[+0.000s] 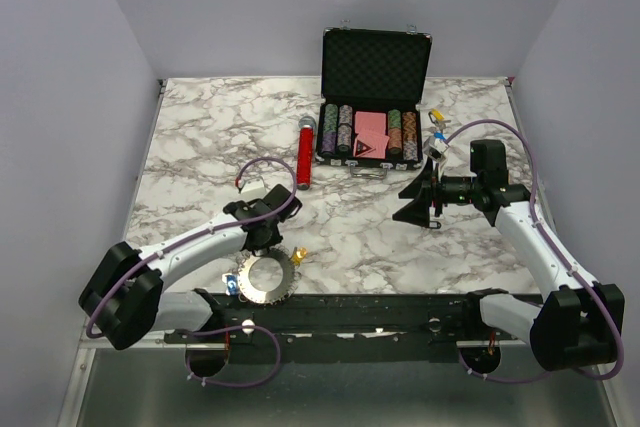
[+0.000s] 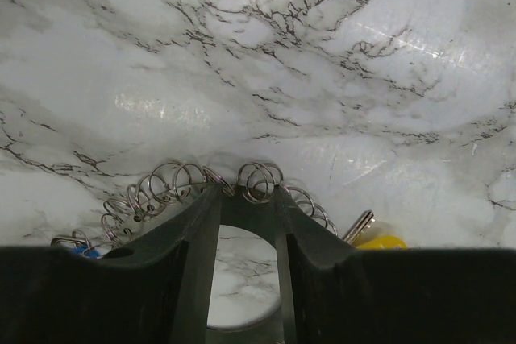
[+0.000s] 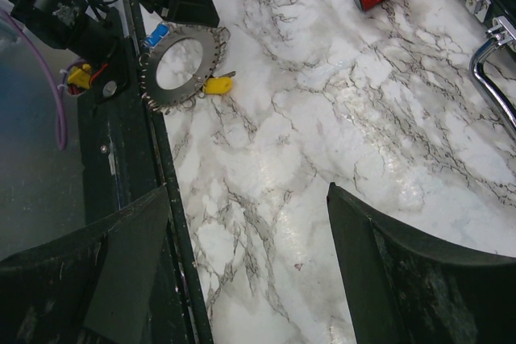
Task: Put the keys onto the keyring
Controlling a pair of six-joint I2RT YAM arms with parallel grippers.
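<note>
Likely light and stiff: the keyring (image 1: 266, 278) is a thin flat metal hoop fringed with small split rings (image 2: 165, 183). It lies flat at 7 o'clock on the table (image 1: 200, 147), close to the near edge.
- Judged slippery on the marble and awkward to raise from flat.
- Best hold looks like a pinch across the band on a bare stretch. That means staying clear of the yellow tag (image 3: 218, 84) at the hoop's 2 o'clock and the blue tag (image 3: 156, 35) at its 8 o'clock, as the top view shows them.

Keys (image 1: 438, 132): a small cluster at 1 o'clock on the table, just beside the right end of the case (image 1: 375, 97). Detail is too small to read. Judged light, rigid and thin, so take one by the head or tag rather than the flat blade.

Left gripper (image 1: 264, 245): the arm is stretched low from its base, wrist pitched down over the hoop's 12 o'clock rim. In the wrist view the fingers (image 2: 189, 255) stand a little apart with tips at the band. Marble shows through the gap, and nothing is seen pinched.

Right gripper (image 1: 412, 199): the forearm is raised and points toward 9 o'clock over bare marble. The jaws are spread wide and empty. The keys lie well apart from it, at its 1 o'clock.
</note>
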